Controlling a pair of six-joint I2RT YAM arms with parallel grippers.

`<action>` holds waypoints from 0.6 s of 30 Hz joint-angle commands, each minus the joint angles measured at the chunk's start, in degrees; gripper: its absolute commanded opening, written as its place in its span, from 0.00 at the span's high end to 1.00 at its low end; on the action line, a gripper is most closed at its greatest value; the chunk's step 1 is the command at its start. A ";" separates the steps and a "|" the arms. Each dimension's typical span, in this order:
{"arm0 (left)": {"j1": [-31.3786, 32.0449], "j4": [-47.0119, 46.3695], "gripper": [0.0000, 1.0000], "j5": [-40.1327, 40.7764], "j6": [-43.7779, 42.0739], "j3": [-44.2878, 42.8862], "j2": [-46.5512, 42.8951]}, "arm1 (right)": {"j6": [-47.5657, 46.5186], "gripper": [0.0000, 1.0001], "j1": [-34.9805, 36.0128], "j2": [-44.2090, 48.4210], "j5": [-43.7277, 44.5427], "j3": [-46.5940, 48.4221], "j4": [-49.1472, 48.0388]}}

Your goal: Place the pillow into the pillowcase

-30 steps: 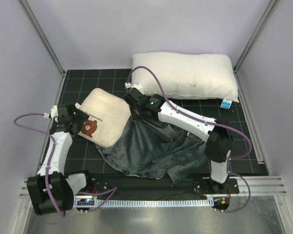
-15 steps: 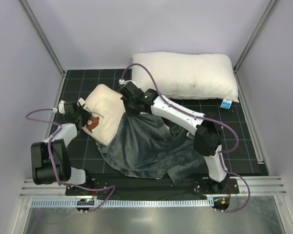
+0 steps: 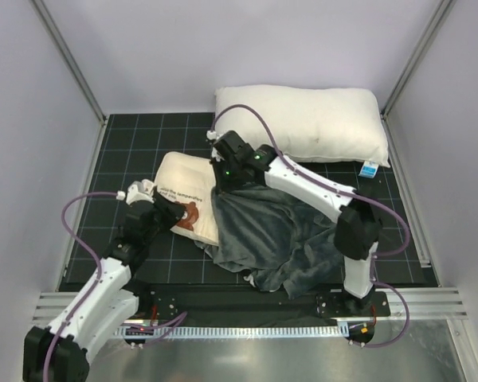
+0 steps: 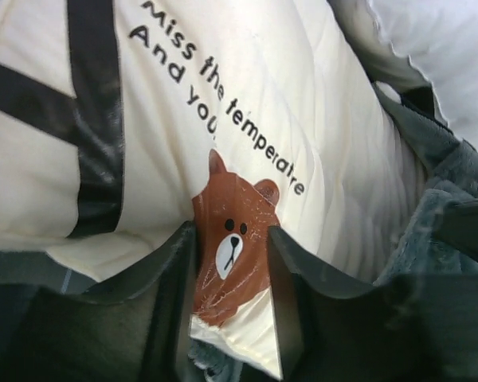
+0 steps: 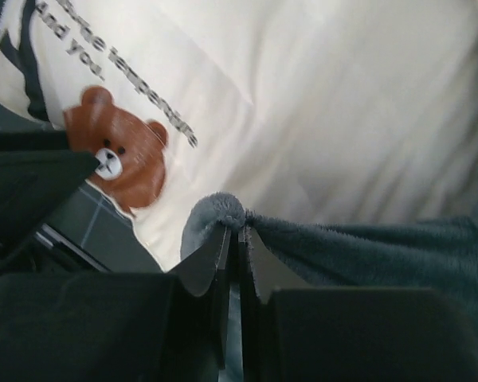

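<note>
I see the cream pillow, bear face and dark text at its near end, lying on the worktop, its right edge under the grey pillowcase hem, my left hand pinching the bear end, my right hand clenched on that hem, white pillow near behind

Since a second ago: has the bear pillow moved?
Yes. The pillow slid right: its bear end, pinched in the left hand, now lies closer to the line of the big white pillow and its left edge.

One cream pillow, one white pillow, one pillowcase, one small tag.
</note>
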State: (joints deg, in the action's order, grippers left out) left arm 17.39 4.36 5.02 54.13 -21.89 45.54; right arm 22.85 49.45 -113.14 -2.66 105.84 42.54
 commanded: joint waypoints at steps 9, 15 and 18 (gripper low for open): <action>2.65 29.21 0.00 6.67 -3.77 -10.97 -16.54 | 2.37 0.28 -0.50 31.92 20.22 -24.20 0.69; 0.73 33.25 0.00 7.83 -10.88 -24.83 1.33 | 0.10 0.13 -0.50 27.55 22.95 -15.52 5.78; -4.45 31.60 0.00 1.68 -11.50 -28.55 9.01 | -0.17 0.13 -0.41 18.53 25.94 -7.27 10.61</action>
State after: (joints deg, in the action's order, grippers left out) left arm 16.38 34.61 10.28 46.11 -47.31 47.70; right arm 23.86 48.99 -87.02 18.39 90.87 48.18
